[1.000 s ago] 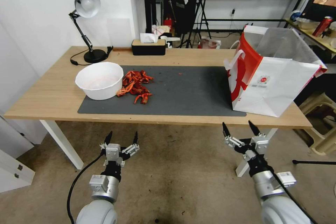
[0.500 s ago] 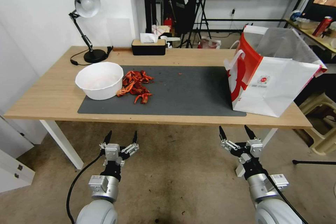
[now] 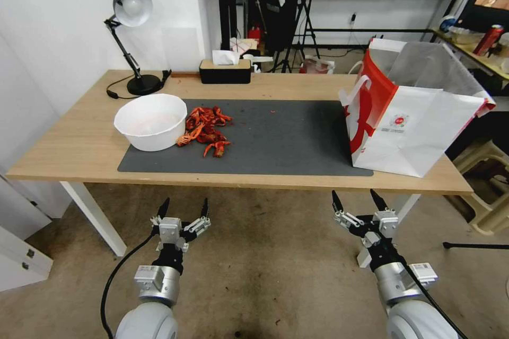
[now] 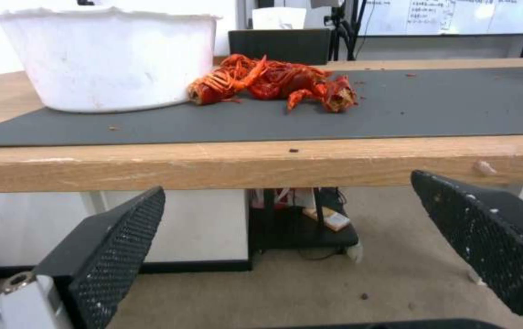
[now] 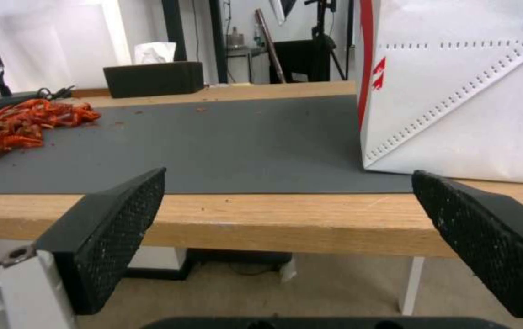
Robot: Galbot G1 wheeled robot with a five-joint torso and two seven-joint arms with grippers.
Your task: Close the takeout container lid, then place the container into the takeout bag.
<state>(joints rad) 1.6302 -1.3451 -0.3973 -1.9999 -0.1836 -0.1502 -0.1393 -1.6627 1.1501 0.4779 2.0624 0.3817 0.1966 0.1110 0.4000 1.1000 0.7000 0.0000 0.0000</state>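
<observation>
The takeout bag (image 3: 419,122), white paper with red sides, a round red logo and a clear liner, stands open on the right end of the table; its white wall (image 5: 462,91) fills one side of the right wrist view. The takeout container and its lid are out of view. My left gripper (image 3: 184,206) hangs open below the table's front edge, empty, facing the white bowl side (image 4: 286,219). Just as low, in front of the bag, my right gripper (image 3: 357,198) is open and empty too (image 5: 286,214).
A big white bowl (image 3: 150,121) and a heap of red crayfish shells (image 3: 207,130) lie on the dark mat (image 3: 286,137). A desk lamp (image 3: 130,37) and a black tissue box (image 3: 225,70) stand at the table's back. The wooden front edge (image 4: 261,164) runs just above both grippers.
My right gripper has dropped a little lower and drawn back toward me and slightly left, then held still. The left gripper and the things on the table have not moved.
</observation>
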